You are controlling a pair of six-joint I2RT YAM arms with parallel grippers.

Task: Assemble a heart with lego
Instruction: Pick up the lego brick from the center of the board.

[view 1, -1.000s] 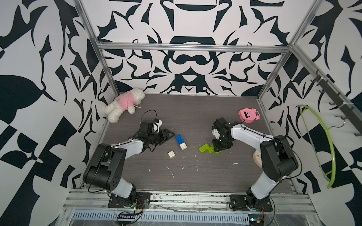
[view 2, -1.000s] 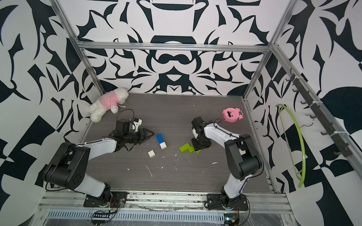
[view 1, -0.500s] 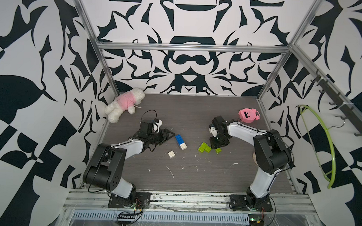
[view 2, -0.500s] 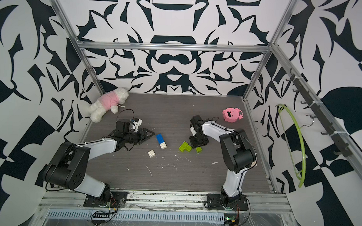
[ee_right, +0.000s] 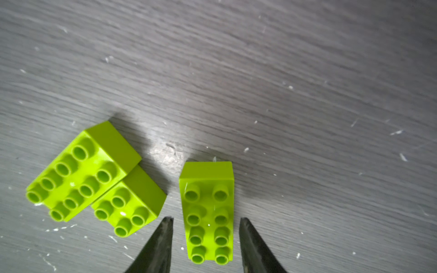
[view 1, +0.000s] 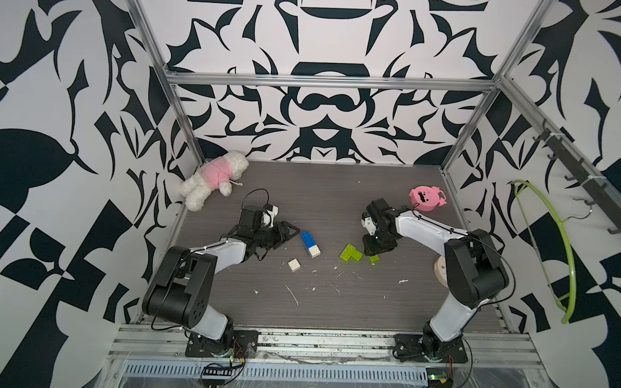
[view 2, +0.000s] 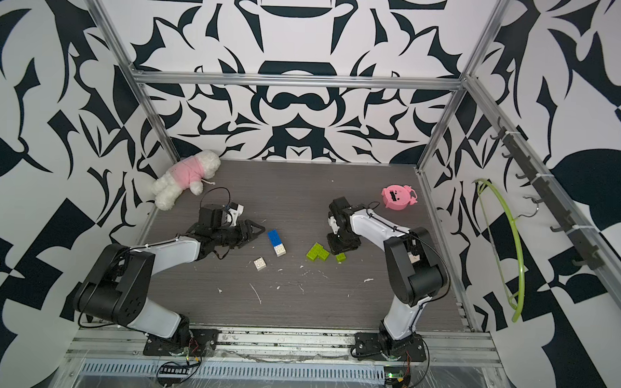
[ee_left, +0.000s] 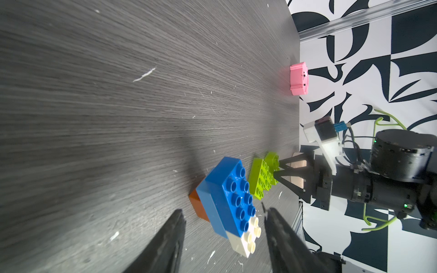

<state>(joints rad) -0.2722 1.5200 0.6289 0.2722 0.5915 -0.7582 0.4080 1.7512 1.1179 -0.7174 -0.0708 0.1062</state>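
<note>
Right fingers (ee_right: 159, 248) straddle a green brick (ee_right: 208, 212), gaps either side, seemingly lined up to grasp; left fingers (ee_left: 165, 245), half-open and empty, hover well apart from it.

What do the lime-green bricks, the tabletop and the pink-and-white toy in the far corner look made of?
Lime-green bricks: hard moulded plastic, smooth and semi-gloss; crisp edges, hollow studs, small highlights.
Tabletop: grey wood-grain surface, probably laminate, matte to satin; fine streaks, one soft sheen patch.
Pink-and-white toy: soft plush fabric, fuzzy and matte; fluffy outline, limp pose.
</note>
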